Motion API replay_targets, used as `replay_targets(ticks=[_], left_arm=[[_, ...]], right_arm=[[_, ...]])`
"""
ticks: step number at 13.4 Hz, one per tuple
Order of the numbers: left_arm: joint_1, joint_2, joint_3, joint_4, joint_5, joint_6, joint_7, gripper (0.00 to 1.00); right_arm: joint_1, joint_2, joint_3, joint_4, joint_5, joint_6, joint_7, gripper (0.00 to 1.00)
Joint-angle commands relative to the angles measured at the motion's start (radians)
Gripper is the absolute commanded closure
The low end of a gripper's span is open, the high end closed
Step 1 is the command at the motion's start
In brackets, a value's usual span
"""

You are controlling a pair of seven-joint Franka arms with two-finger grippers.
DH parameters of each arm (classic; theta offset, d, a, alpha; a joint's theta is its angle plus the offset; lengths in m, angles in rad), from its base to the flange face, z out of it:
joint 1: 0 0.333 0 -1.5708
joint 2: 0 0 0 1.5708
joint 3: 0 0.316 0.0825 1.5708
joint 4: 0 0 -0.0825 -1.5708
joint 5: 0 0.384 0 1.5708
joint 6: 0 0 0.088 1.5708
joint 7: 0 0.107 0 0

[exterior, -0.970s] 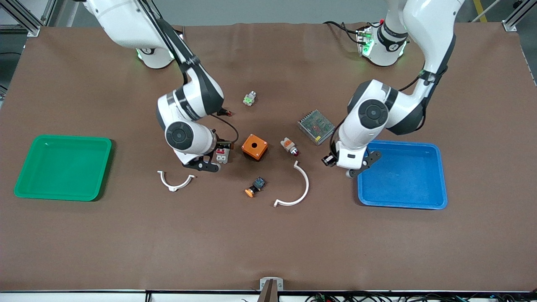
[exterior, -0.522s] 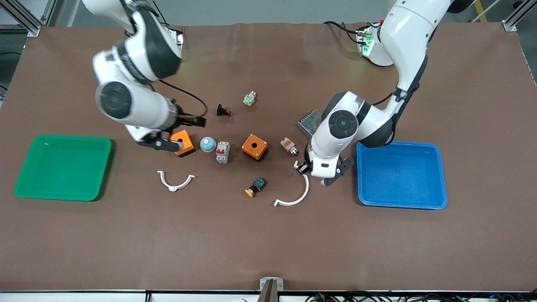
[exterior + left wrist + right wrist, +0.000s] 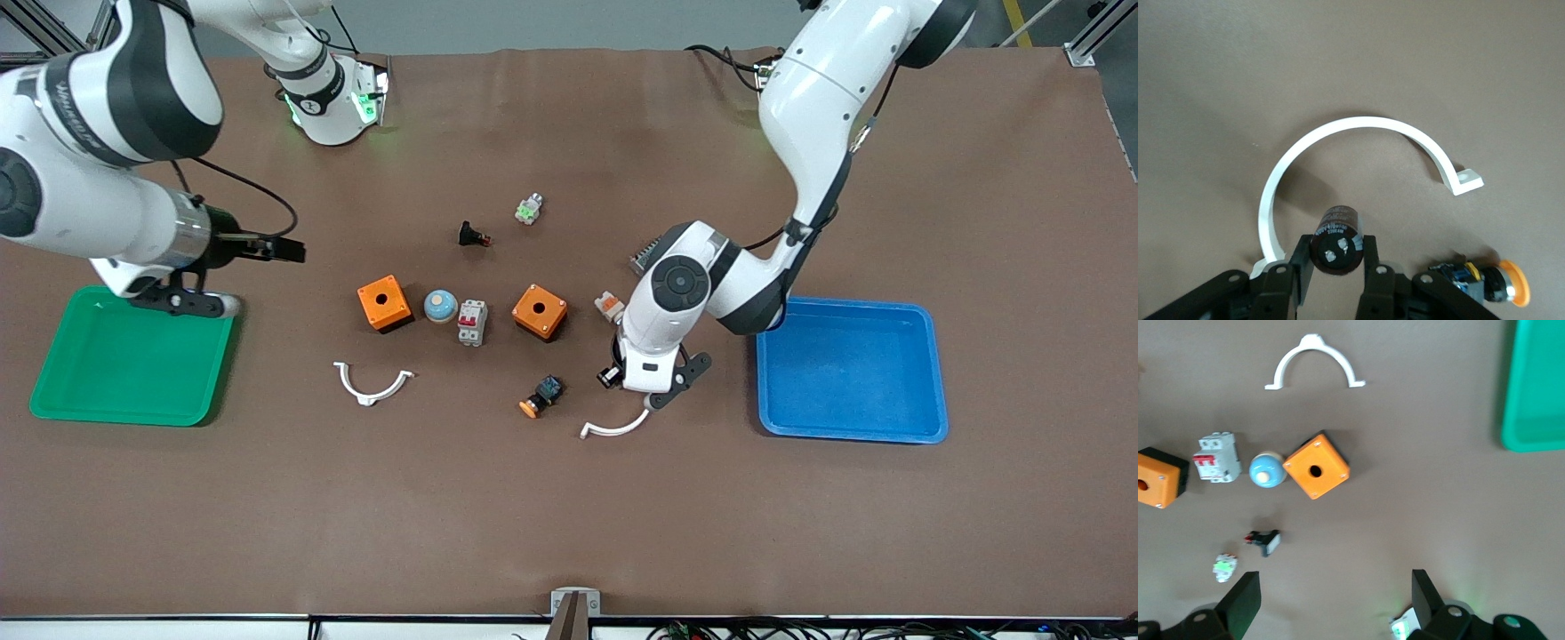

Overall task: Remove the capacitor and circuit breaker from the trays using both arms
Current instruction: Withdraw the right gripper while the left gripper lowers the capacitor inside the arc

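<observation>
Since the earlier frames, both arms have shifted toward the right arm's end of the tabletop [image 3: 569, 533]: the right arm has withdrawn from the central cluster of parts, and the left arm has travelled away from the blue plastic tray [image 3: 852, 371].

Right hand [image 3: 182, 302]: positioned over the rim of the green plastic tray [image 3: 133, 356]. Fingers [image 3: 1245, 603] are spread wide and hold nothing.

Left hand [image 3: 1337, 263]: positioned over the large white plastic half-ring clamp [image 3: 1358, 143], above one end of it. Fingers [image 3: 1298, 263] are closed narrow on the small near-black cylindrical capacitor [image 3: 1337, 241]. In the left wrist view its long axis runs along the line of sight, so the silvery terminal end faces the wrist camera and the opposite end points down at the tabletop.

The light-grey rectangular breaker with red switch levers [image 3: 472, 322] lies flat on the tabletop, touched by neither hand. It sits between a blue-and-white dome-shaped button [image 3: 440, 306] and an orange square box with a round hole [image 3: 540, 311]. Its long axis runs toward and away from the front camera, levers facing up.

An orange-capped push button with a blue-black body [image 3: 540, 396] lies near the left hand.
</observation>
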Motion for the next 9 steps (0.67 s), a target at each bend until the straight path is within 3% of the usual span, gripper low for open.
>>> replay_targets(ticks=[1,2,3,4,5,7,9], left_arm=[[-0.071,0.049,0.069,0.045,0.004,0.024,-0.019,0.89],[-0.088,0.05,0.086,0.046,0.004,0.026,-0.018,0.72],[-0.091,0.05,0.094,0.046,0.004,0.026,-0.018,0.48],[-0.093,0.049,0.096,0.046,0.004,0.026,-0.016,0.14],[-0.091,0.043,0.096,0.048,0.004,0.026,-0.015,0.0],[-0.087,0.021,0.097,0.068,0.028,0.003,-0.01,0.0],[-0.058,-0.031,0.097,0.083,0.104,-0.101,0.028,0.0]], right_arm=[[-0.06,-0.057,0.018,-0.029,-0.033,0.009,-0.092,0.0],[-0.073,-0.062,0.018,-0.023,-0.033,0.011,-0.115,0.0],[-0.079,-0.071,0.018,-0.018,-0.034,0.015,-0.123,0.0],[-0.079,-0.074,0.018,-0.001,-0.042,0.02,-0.123,0.0],[-0.077,-0.071,0.019,0.023,-0.059,0.032,-0.123,0.0],[-0.076,-0.071,0.021,0.045,-0.07,0.072,-0.123,0.0],[-0.08,-0.066,0.019,0.103,-0.071,0.084,-0.132,0.0]])
